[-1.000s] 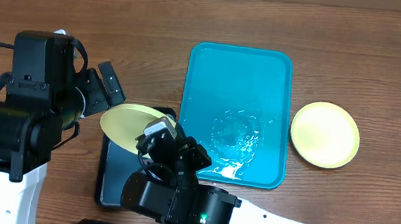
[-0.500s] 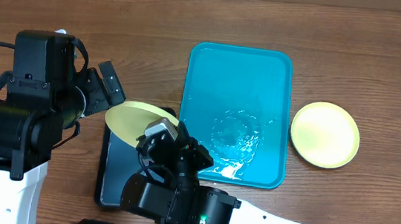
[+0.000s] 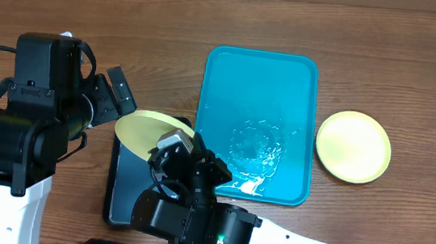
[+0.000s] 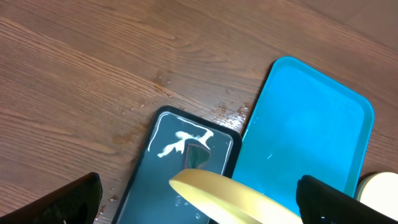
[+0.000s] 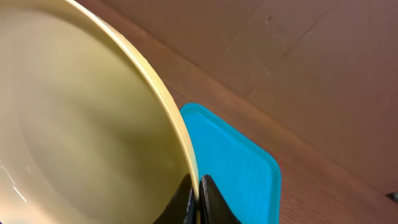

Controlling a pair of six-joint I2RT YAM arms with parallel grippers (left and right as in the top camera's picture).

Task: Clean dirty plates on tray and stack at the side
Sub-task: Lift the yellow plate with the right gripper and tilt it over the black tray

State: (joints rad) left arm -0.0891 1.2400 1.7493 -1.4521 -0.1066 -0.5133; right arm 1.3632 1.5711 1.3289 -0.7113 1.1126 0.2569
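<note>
Held plate (image 3: 141,128) shifted right over basin (image 3: 124,195), tray (image 3: 264,56) wet

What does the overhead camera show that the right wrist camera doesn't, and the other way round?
Only the overhead: the left arm, the dark basin beside the tray, and a second plate lying on the table on the tray's other side. Only the right wrist: a close look at the right jaws pinched on the held plate's rim, with its pale face filling the picture. Both: the held plate, the turquoise tray and the wooden table.
</note>
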